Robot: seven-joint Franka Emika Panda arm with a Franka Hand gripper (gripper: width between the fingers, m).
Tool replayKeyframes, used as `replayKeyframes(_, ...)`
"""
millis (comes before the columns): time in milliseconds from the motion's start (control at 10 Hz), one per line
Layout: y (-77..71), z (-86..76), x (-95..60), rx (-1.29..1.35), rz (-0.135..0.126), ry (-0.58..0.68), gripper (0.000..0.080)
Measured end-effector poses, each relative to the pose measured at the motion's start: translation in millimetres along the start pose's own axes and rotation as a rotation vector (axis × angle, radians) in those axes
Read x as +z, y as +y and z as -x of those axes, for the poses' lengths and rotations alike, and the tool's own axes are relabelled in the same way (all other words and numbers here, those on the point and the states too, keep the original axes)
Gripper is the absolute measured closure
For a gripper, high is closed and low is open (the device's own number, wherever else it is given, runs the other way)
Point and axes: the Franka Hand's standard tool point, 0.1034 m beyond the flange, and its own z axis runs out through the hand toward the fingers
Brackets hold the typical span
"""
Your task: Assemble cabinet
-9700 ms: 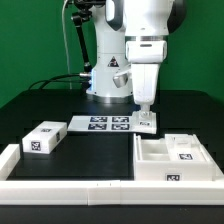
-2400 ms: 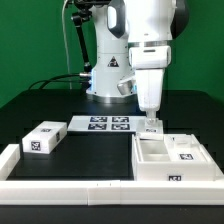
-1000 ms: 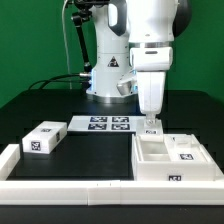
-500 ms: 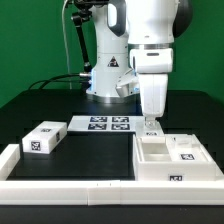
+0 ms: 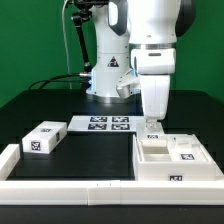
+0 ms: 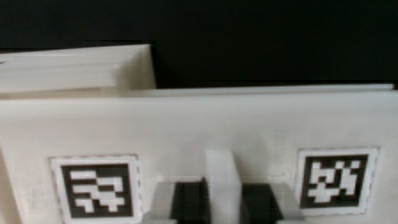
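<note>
Hanging straight down from the wrist, my gripper [image 5: 152,121] sits at the rear wall of the cabinet [image 5: 150,172], near its rear corner on the exterior view's left. The cabinet lies open side up on the black table [image 5: 90,152], at the exterior view's right, just behind the rail [image 5: 60,186]. 1 loose block [image 5: 42,138] lies well apart at the exterior view's left. The marker board [image 5: 105,124] lies further back, between that block and my gripper.

In the wrist view my 2 fingers [image 6: 178,205] show as dark strips close on either side of a thin white rib [image 6: 214,190]. Above them is a white panel [image 6: 214,120] carrying 2 tags. The fingers stand nearly together, but the picture is blurred. Still, they pinch the rib.

I judge the hold itself to be the weak point. A rib this thin gives my pads little to bite on, so if I pull or lift with a loose or off-centre hold it could slip out or twist. Because I hold a separate tagged block by its rib, any sideways drag would move that block, not the cabinet. That could jam it against the cabinet. Pressing down too far could jam the held block against the cabinet's rim.
</note>
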Motion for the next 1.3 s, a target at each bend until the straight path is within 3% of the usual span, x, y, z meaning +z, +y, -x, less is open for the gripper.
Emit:
replayKeyframes(300,32.3,-0.8,-0.2,0.006,0.022,0.009,0.0731)
replayKeyframes(1000,37.3,-0.4,-0.5,-0.006,0.027,0.011,0.0731)
replayKeyframes(1300,62.5,-0.8,0.0,-0.004,0.022,0.009,0.0731)
